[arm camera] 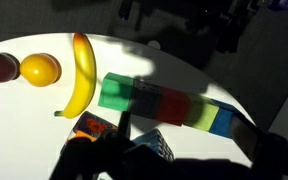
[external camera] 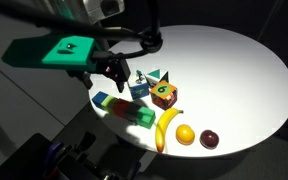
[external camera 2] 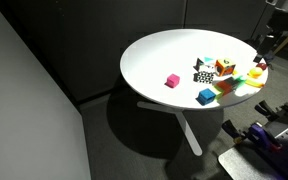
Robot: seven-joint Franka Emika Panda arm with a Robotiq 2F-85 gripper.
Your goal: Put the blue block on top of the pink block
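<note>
On the table (external camera 2: 154, 50), the blue block (external camera 2: 205, 96) lies beside the block cluster (external camera 2: 225, 68) — the pink block (external camera 2: 172, 80) stands apart.

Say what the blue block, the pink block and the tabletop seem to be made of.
The blue block: probably painted wood or plastic; flat, evenly coloured faces, too small to settle. The pink block: likely the same; solid matte magenta. The tabletop: smooth white laminate or painted board, by its even surface.
</note>
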